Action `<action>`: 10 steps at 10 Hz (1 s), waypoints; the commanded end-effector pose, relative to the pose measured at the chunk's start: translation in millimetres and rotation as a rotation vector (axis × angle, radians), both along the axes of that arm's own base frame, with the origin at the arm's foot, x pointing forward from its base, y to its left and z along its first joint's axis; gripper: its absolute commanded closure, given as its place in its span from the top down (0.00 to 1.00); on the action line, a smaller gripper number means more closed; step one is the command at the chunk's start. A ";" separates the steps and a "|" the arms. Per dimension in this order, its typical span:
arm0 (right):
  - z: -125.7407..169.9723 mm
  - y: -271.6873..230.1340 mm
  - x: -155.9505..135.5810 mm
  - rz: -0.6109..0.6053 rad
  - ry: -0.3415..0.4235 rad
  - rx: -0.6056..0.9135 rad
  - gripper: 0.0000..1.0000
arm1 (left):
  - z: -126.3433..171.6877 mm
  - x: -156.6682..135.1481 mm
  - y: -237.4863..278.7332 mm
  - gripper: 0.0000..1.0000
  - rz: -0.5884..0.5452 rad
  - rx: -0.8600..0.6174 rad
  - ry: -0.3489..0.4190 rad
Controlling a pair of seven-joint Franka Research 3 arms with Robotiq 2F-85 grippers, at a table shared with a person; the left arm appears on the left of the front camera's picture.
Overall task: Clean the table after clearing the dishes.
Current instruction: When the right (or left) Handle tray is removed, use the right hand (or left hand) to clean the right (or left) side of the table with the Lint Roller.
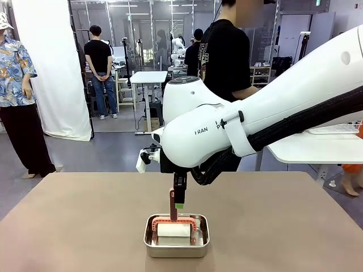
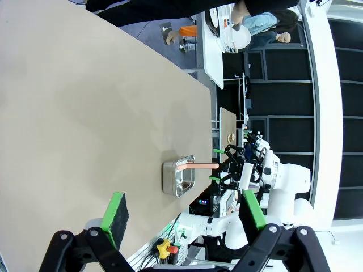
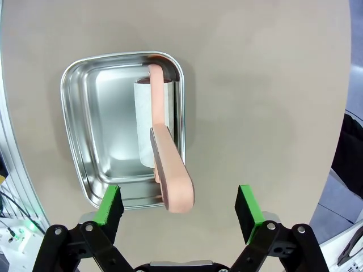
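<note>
Though cleared of dishes, worktop [image 1: 74, 226]: not yet cleaned, I'd judge.
Pan [image 1: 176, 252]: near the robot's edge, holding the roller [image 1: 173, 229].
Right jaws: open around roller handle, nothing gripped.
Left jaws: open, empty, off the worktop.

The desk [image 1: 68, 226] is a large rectangle with a smooth, matte beige-brown top, lying level and evenly coloured from near edge to far edge. In the left wrist view, what may be the dishes [image 2: 238, 37], round and white, rest on a white side table beyond its far end.
</note>
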State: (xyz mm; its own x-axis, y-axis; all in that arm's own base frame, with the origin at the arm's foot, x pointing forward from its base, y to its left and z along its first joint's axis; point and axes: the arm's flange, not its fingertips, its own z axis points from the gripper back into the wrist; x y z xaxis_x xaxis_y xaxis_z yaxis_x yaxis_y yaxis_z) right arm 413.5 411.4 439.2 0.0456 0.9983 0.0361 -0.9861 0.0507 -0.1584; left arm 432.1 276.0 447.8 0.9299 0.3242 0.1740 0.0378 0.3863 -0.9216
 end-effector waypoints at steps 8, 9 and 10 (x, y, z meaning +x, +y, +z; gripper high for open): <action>-13.8 27.4 -3.9 -0.024 -0.019 -0.051 1.00 | 1.6 -1.8 1.7 1.00 0.003 -0.001 -0.003; -14.9 27.3 -2.9 -0.027 -0.017 -0.043 1.00 | 1.6 -1.8 1.7 1.00 0.003 -0.001 -0.003; -15.9 27.4 -2.5 -0.024 -0.013 -0.050 1.00 | 1.6 -1.8 1.7 1.00 0.003 -0.001 -0.003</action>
